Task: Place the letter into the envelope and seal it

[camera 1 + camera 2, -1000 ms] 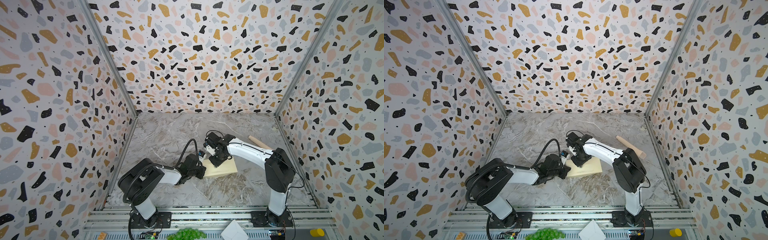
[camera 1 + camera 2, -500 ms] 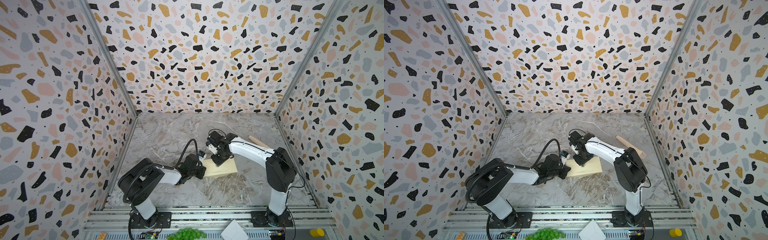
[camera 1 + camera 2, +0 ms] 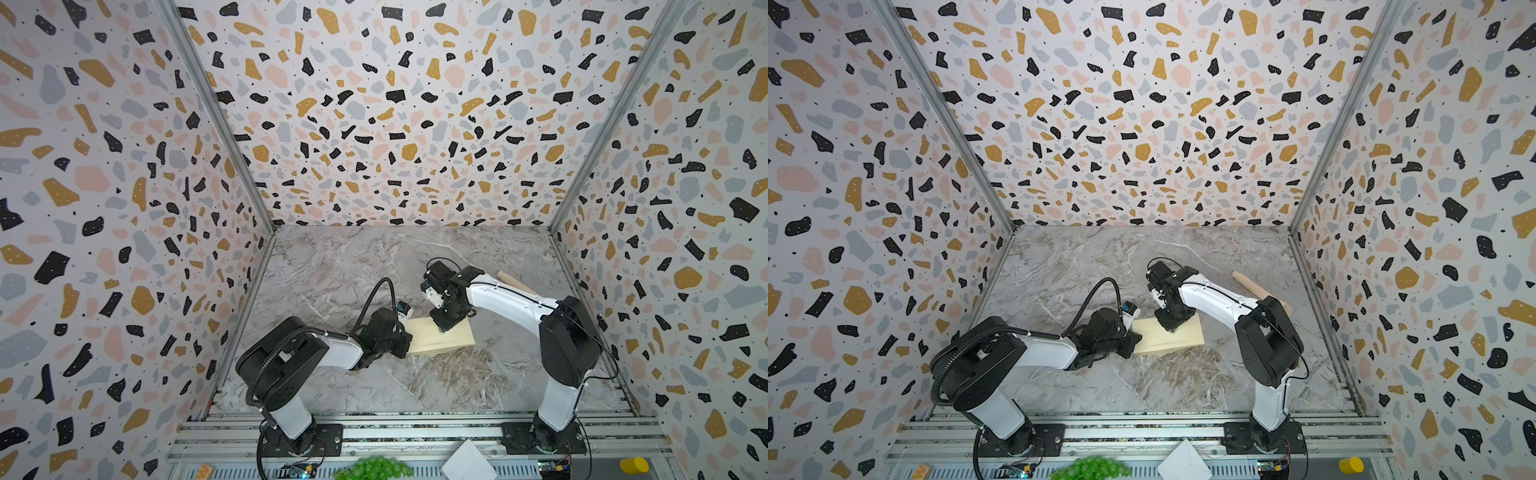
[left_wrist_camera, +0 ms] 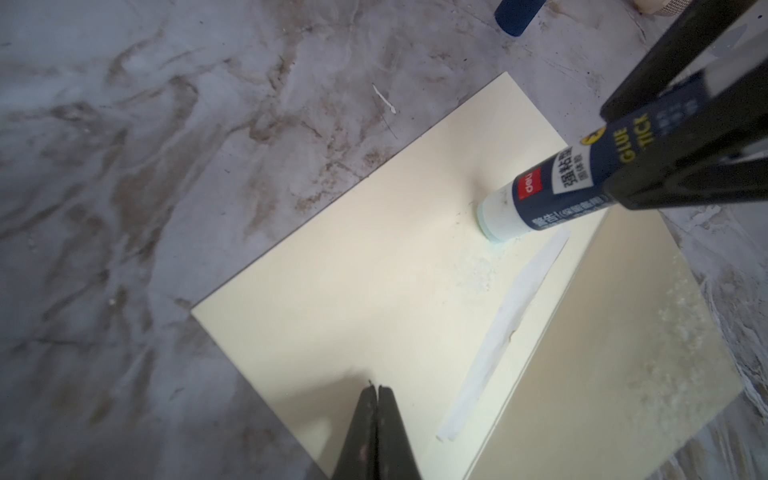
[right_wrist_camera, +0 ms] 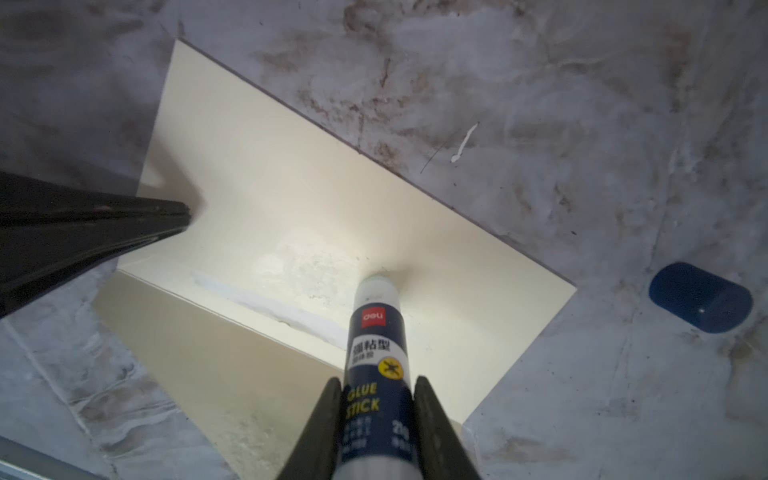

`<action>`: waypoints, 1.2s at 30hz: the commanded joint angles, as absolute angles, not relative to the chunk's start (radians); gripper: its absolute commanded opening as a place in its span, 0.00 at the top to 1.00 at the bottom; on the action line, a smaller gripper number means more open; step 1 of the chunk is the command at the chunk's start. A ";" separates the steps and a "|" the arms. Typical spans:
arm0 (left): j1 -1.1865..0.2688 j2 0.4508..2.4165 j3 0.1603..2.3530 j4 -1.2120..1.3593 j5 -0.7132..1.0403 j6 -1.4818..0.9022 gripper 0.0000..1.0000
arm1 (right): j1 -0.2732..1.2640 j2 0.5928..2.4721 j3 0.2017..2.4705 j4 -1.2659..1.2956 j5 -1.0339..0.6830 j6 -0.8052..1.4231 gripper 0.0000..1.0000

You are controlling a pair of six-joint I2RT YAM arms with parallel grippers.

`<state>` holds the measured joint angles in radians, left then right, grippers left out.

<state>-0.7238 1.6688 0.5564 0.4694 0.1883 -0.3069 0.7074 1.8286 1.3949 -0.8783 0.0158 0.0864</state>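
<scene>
Two pincers on the envelope [image 3: 440, 340], flat on the marble worktop [image 3: 374, 270]. Shut, empty left pincer [image 4: 376, 388] pinning one short end. Clamped in right pincer [image 5: 376, 384]: glue stick [image 5: 376, 328], tip touching the paper about midway along. Long axis running straight away from left pincer tips; fold line with white strip [image 4: 509, 324] parallel, just beside glue tip, toward right pincer's wrist. Blue cap [image 5: 700, 297] apart, beyond the far end. No letter in sight; likely inside, unconfirmed. Next stroke judged along the fold.
</scene>
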 commanded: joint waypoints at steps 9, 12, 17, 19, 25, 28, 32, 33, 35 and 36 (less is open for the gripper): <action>-0.721 1.704 0.547 0.382 0.152 -0.292 1.00 | 0.654 1.779 1.324 -0.950 0.078 0.083 1.00; -0.721 1.704 0.547 0.382 0.151 -0.292 1.00 | 0.638 1.773 1.314 -0.950 0.080 0.081 1.00; -0.720 1.700 0.546 0.381 0.151 -0.291 1.00 | 0.627 1.772 1.314 -0.950 0.076 0.081 1.00; -0.721 1.698 0.546 0.380 0.149 -0.292 1.00 | 0.627 1.768 1.323 -0.945 0.070 0.081 1.00; -0.721 1.703 0.549 0.374 0.139 -0.290 1.00 | 0.621 1.692 1.367 -0.912 0.022 0.078 1.00; -0.720 1.707 0.549 0.373 0.135 -0.285 1.00 | 0.606 1.626 1.388 -0.888 0.008 0.078 1.00; -0.720 1.709 0.556 0.368 0.136 -0.288 1.00 | 0.584 1.532 1.388 -0.825 -0.013 0.081 1.00; -0.721 1.707 0.559 0.367 0.138 -0.290 1.00 | 0.580 1.508 1.382 -0.808 -0.027 0.081 1.00; -0.720 1.699 0.567 0.361 0.139 -0.294 1.00 | 0.567 1.468 1.370 -0.774 -0.045 0.084 1.00; -0.720 1.693 0.571 0.358 0.142 -0.296 1.00 | 0.562 1.446 1.361 -0.756 -0.054 0.084 1.00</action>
